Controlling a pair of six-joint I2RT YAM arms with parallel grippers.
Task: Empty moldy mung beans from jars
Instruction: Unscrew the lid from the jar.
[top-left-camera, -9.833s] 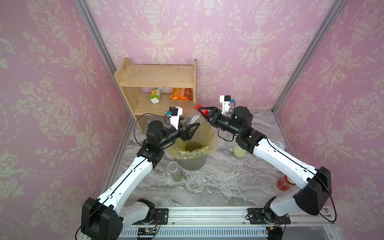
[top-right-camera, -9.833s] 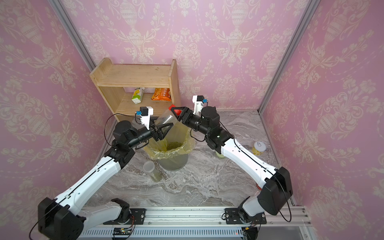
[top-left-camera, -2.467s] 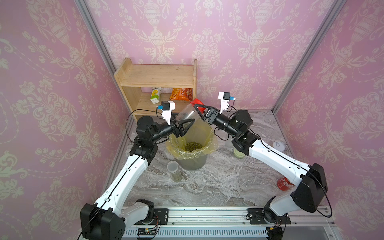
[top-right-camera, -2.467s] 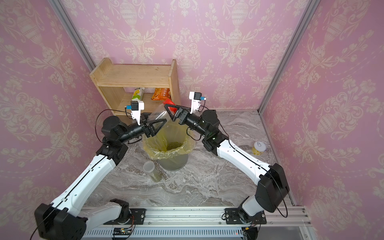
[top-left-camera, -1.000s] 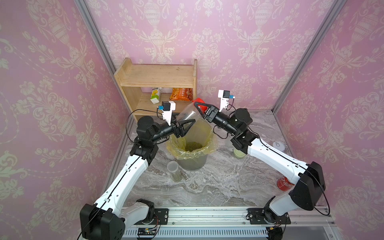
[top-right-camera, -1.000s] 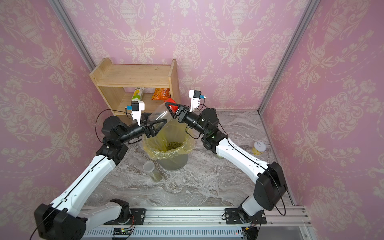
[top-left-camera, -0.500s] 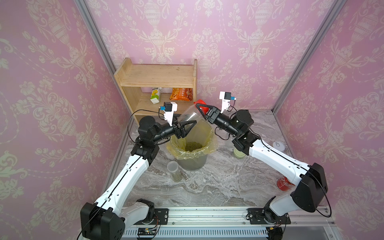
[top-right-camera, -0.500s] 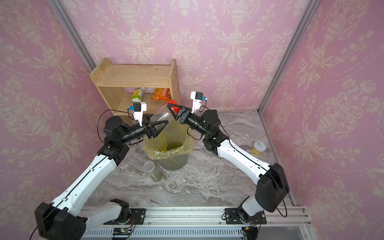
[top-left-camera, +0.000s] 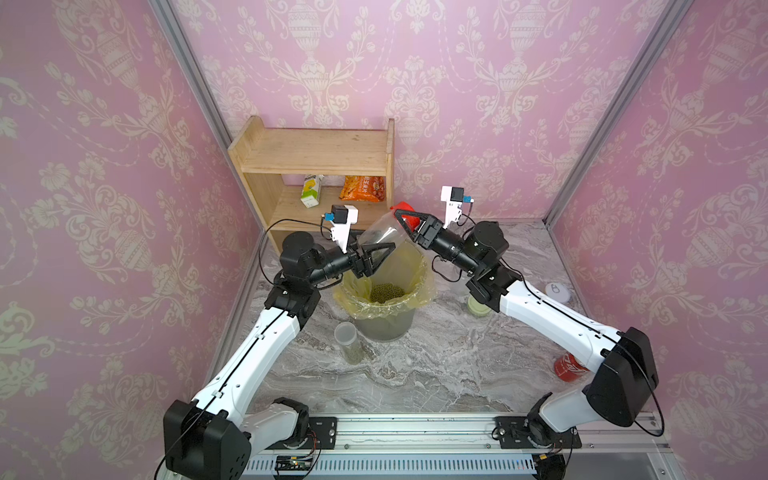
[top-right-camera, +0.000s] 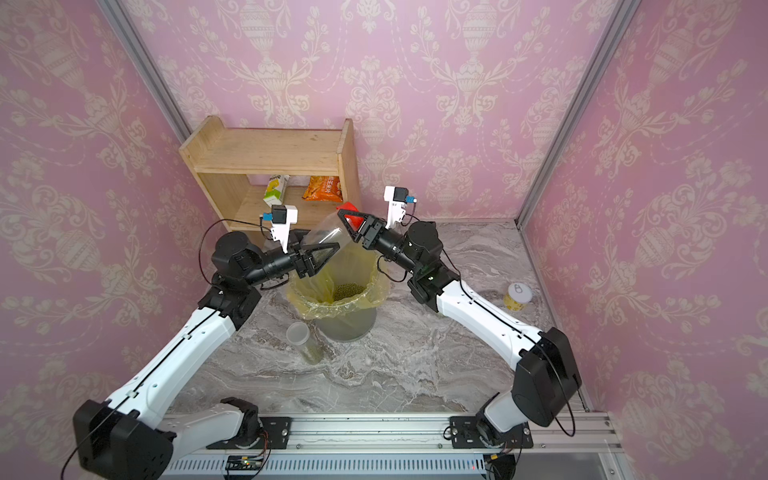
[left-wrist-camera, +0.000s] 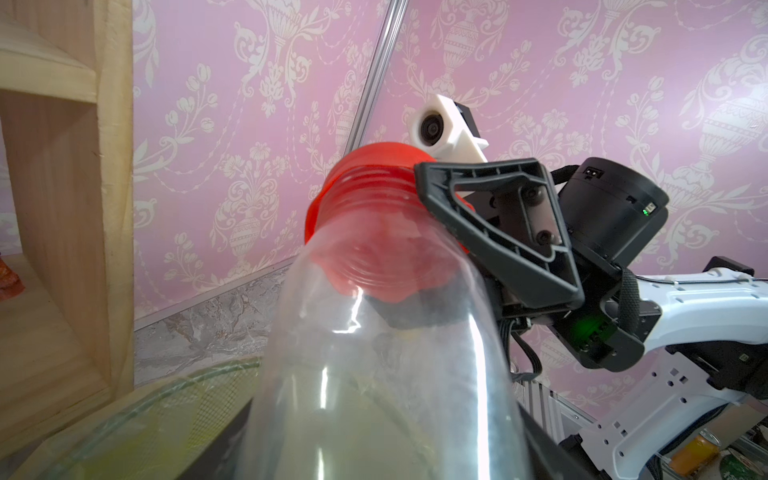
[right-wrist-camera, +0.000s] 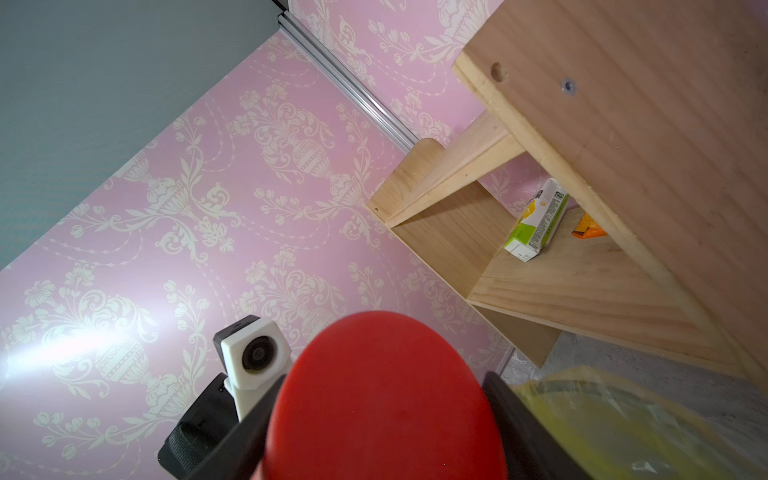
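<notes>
Found the clear jar (top-left-camera: 380, 232) held up and tilted over the far rim of the bin (top-left-camera: 388, 326), clamped about its lower body by the left gripper (top-left-camera: 380, 253). Found the red lid (top-left-camera: 404, 206) sitting over the jar's threaded neck, pinched at its sides by the right gripper (top-left-camera: 405, 216). Saw no beans inside this jar, but a heap of beans (top-left-camera: 386, 292) lying in the bin's yellow bag (top-left-camera: 424, 274). Cannot judge thread engagement from any view.

Also logged a slim jar (top-left-camera: 350, 345) standing just beside the bin on the rail side, greenish in its lower part, probably beans. Logged a loose green lid lying beside the right arm. Judged the task partway done.

Risks, as judged:
- Pulling or twisting with both grips locked: likely to buckle the thin plastic wall or wrench the jar out of one grip.
- Letting go early on either side: likely to drop jar or lid straight into the bag, onto the mouldy heap.
- Swinging back toward the shelf (top-left-camera: 320, 156): near enough to knock the lid against the side panel.
- Lowering the right arm: liable to knock the green lid.
- Snagging the loose bag rim: liable to drag the bin into the slim jar.
</notes>
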